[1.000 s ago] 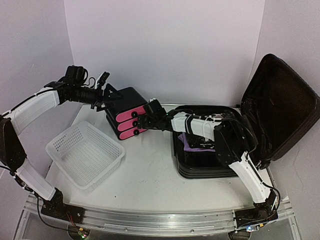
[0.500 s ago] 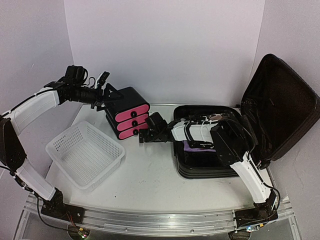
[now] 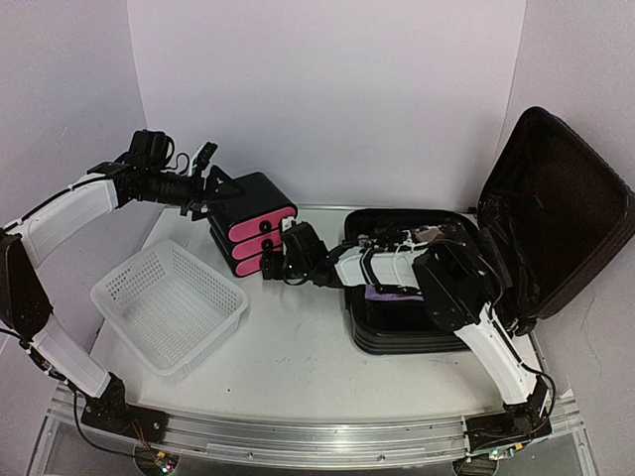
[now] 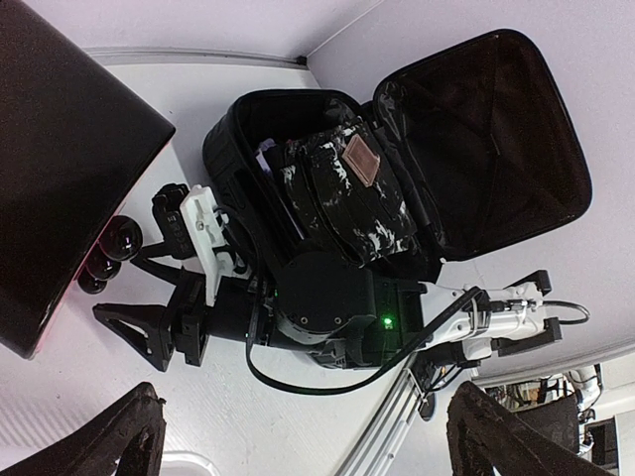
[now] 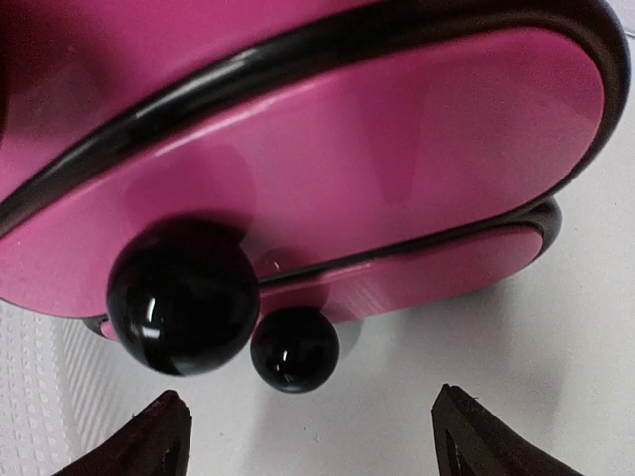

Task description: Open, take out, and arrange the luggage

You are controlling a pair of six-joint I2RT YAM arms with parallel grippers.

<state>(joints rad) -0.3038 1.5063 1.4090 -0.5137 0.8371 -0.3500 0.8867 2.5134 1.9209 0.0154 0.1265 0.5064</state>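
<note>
Standing open along the right edge of the worktop [image 3: 298,357], the luggage [image 3: 556,208] has its lid tipped up against the right wall, so the opening step looks done. Unpacking seems only partly done. A camouflage pouch [image 4: 337,193] and something purple [image 3: 382,293] lie in the lower shell. A black drawer box [image 3: 248,190] with three pink fronts sits toward the back edge, left of centre, and a white mesh basket [image 3: 208,342] sits near the left edge. The right gripper [image 3: 273,268] hovers low at the drawer fronts, jaws wide apart and holding nothing, with a round black knob [image 5: 182,296] just ahead of them. The left gripper [image 3: 206,183] is above the box, jaws fully spread and gripping nothing; whether it touches the box I cannot tell. Arranging appears to be under way, and the pouch and purple item are yet to come out.
</note>
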